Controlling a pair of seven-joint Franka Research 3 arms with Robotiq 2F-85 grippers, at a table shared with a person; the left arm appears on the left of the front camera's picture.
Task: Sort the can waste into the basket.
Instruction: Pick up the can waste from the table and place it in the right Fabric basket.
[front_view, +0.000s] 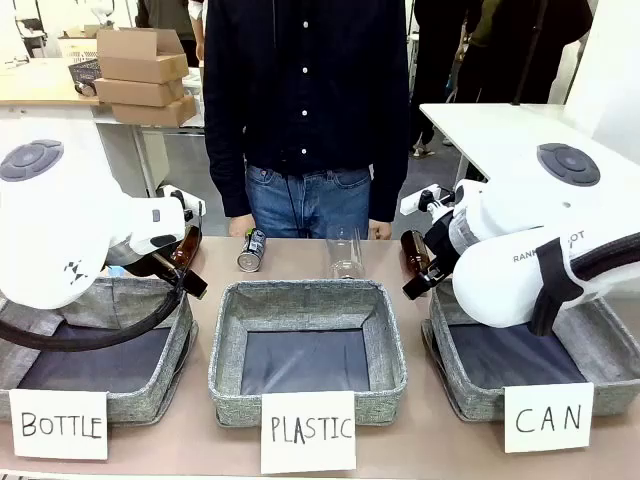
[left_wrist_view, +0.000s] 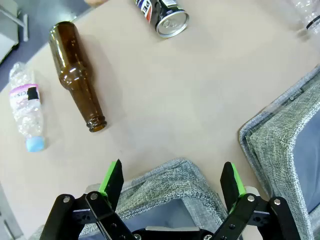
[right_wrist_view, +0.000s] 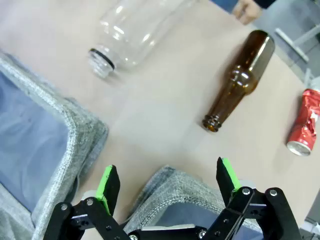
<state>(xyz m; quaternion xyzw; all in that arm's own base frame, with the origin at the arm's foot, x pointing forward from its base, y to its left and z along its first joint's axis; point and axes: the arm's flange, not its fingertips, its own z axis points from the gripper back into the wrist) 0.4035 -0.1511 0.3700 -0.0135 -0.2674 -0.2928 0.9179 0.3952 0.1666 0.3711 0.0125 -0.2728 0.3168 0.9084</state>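
Both arms hang over the basket row w/ nothing in hand. The right gripper (right_wrist_view: 167, 172) has its jaws wide apart & empty. Directly under the gap sits a corner of the CAN basket (right_wrist_view: 170, 192), so it hovers above the drop spot, not above a can. The red can (right_wrist_view: 304, 123) lies dented on its side on the table, ahead of those jaws & well out past the right-hand finger. Nearer in, ahead of that same finger, a brown glass bottle (right_wrist_view: 240, 82) lies w/ its mouth toward the gripper. A clear plastic bottle (right_wrist_view: 135, 35) lies ahead of the other finger, & the PLASTIC basket (right_wrist_view: 60, 125) is just beside that finger.

The left gripper (left_wrist_view: 172, 172) is spread the same way, empty, over a corner of the BOTTLE basket (left_wrist_view: 165, 186). The black can (left_wrist_view: 167, 15) lies on its side far ahead, approx in line w/ the gap, silver end facing the jaws. A second brown bottle (left_wrist_view: 77, 82) lies ahead of the left-hand finger.

Cans & bottles lie mixed on the person's side of the baskets, prob so each must be picked out by type. Neither can is in the CAN basket, so sorting looks unstarted. The red can is nearer the right gripper, so prob that arm's job. The black can is well apart from the CAN basket & needs a longer carry
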